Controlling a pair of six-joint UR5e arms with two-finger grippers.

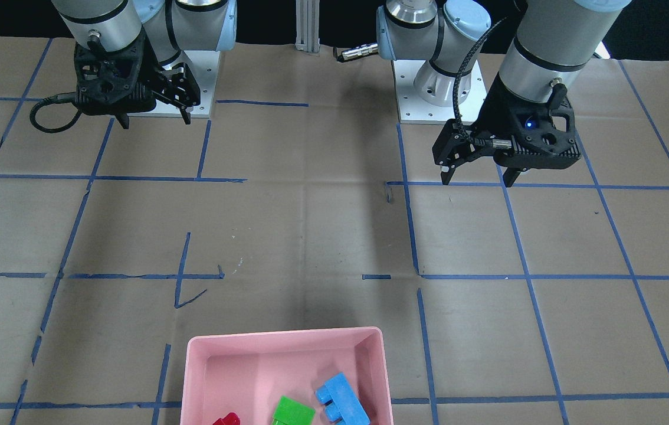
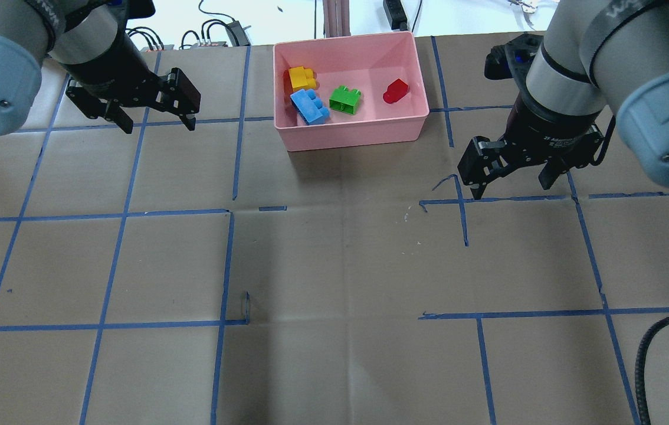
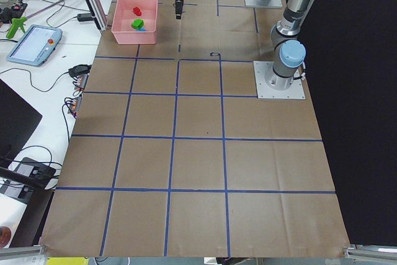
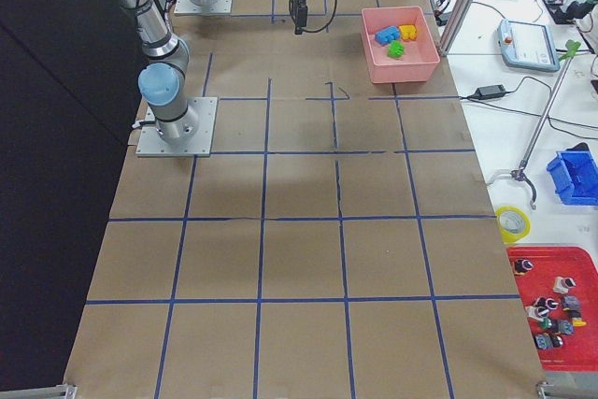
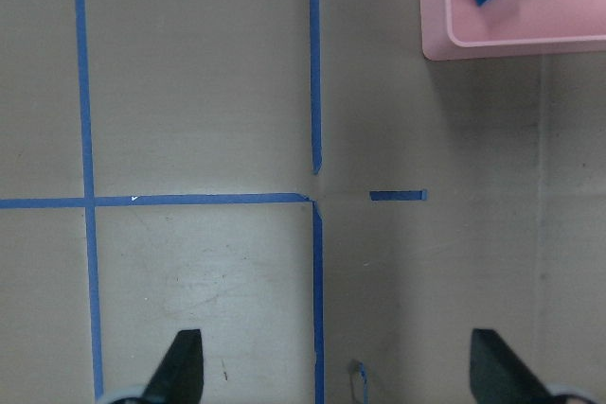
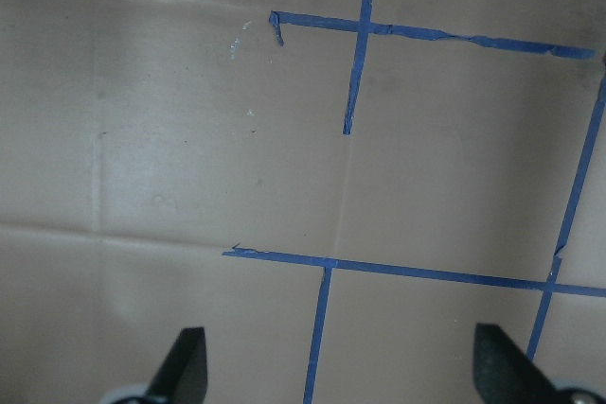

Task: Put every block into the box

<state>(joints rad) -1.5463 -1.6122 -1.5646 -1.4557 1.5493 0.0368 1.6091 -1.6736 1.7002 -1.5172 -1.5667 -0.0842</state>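
Blocks (image 2: 344,100), all four, lie inside pink box (image 2: 352,137); left tool (image 2: 160,125) and right tool (image 2: 511,188), both spread and empty, are best parked clear of it.

4 blocks (image 2: 345,99) inside pink box (image 2: 358,133)

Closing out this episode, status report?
Left gripper open, empty. Right gripper open, empty. Yellow block, blue block, green block, red block all inside box. Both grippers hang clear of box.
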